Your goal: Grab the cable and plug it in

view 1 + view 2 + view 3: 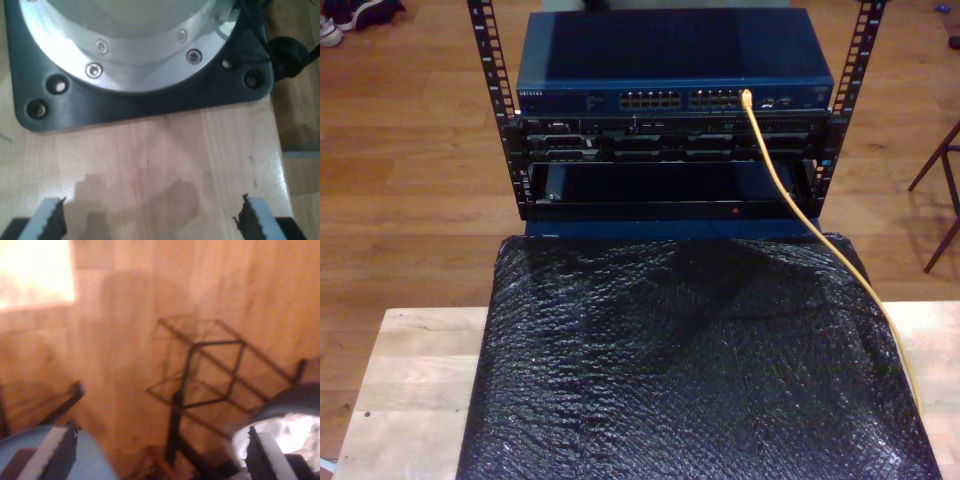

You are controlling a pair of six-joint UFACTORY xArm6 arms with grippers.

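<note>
1. While my first hand (pixel 150 220) hangs spread over bare bench (pixel 160 160) and my second hand (pixel 160 455) is spread above the floor, neither holds anything.
2. With the cable (pixel 790 190) apparently already seated in the switch (pixel 670 70), a tug would probably unplug it.

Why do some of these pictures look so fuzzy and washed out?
The second wrist view is smeared by blur, with a blown-out bright corner of the bench top; the first wrist view is soft, with glare on the metal ring; the exterior view is dim but sharper, the yellow cable standing out clearly.
</note>
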